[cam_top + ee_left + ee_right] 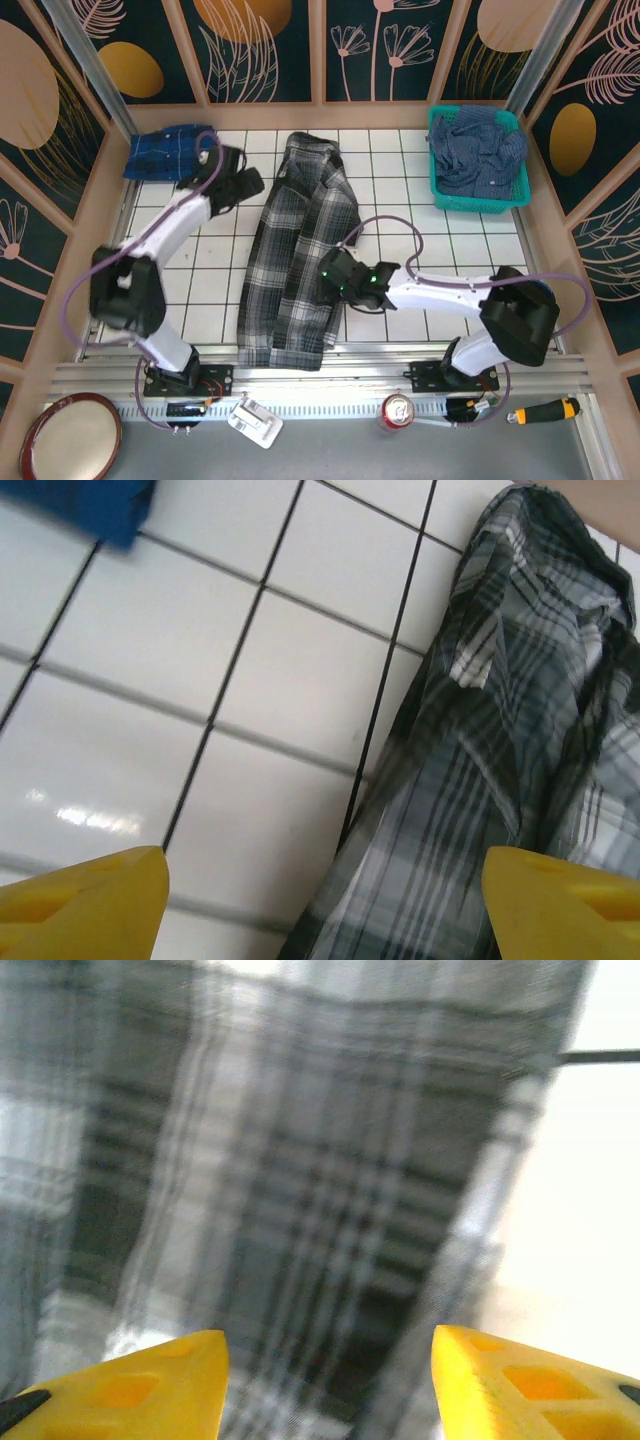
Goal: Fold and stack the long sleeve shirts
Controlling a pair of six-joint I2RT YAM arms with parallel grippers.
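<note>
A grey-black-white plaid shirt (298,265) lies lengthwise down the middle of the tiled table, its collar end toward the back. My left gripper (247,186) hovers at the shirt's upper left edge. In the left wrist view its yellow fingertips (90,905) stand wide apart, open, over the plaid cloth (500,730) and bare tile. My right gripper (336,270) is over the shirt's right edge, open, with blurred plaid cloth (300,1180) below its fingers (520,1385). A folded bright blue plaid shirt (168,152) sits at the back left. A dull navy shirt (478,148) is bunched in the basket.
The teal basket (515,198) stands at the back right corner. Wooden walls ring the table (210,290). Off the front edge lie a red-rimmed white plate (70,436), a soda can (397,410), a small white object (255,421) and a screwdriver (545,410).
</note>
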